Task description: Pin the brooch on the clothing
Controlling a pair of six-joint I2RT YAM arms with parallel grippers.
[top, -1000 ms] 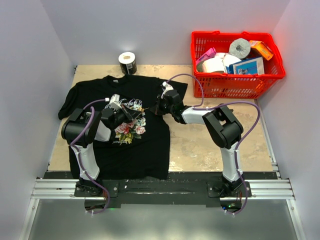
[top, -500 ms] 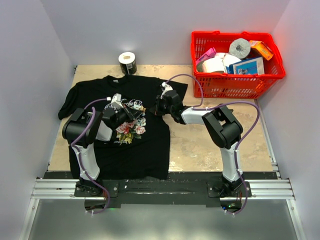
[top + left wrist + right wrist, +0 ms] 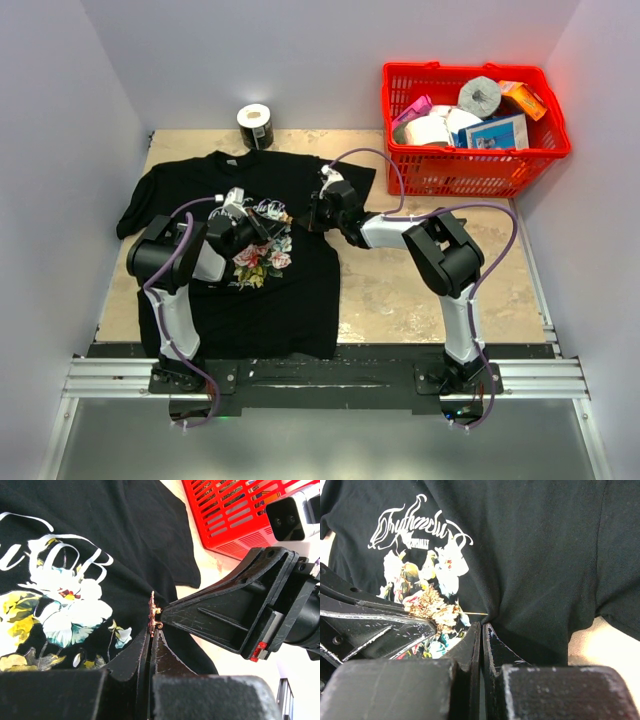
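Though tiny (edge-on), brooch coppery, metallic

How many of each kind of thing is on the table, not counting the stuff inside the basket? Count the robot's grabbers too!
Grippers: 2, left gripper and right gripper
T-shirt: 1
Brooch: 1
Red basket: 1
Roll: 1
Total: 6

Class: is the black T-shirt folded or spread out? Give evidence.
Spread out: the T-shirt lies open on the table, both sleeves and its chest print showing.

Pale lilac walls, beige tabletop, aluminium front rail
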